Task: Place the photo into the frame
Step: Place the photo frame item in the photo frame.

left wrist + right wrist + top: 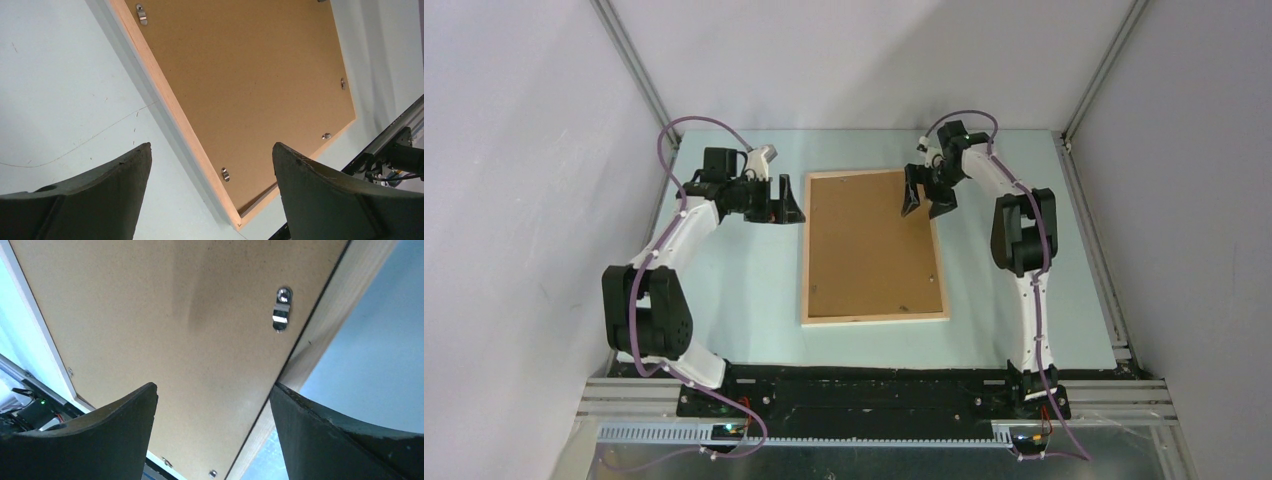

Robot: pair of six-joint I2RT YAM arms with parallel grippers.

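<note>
The frame (874, 317) lies face down mid-table, with the brown backing board (874, 245) tilted in it, its right side raised. The photo is not visible and is presumably underneath. The left claw (789, 203) is released beside the frame's upper-left corner. The right claw (927, 205) is released over the upper-right corner. Next probably comes pressing the board down into the frame.

Pale blue-green tabletop (744, 290), matte, with faint scratches visible in the left wrist view. Plain light-grey walls (514, 150) enclose it on the left, far and right sides. Aluminium struts (636, 70) rise at the two far corners. A slotted metal rail (854, 433) borders the near edge. Lighting is even and diffuse, and shadows are soft.
</note>
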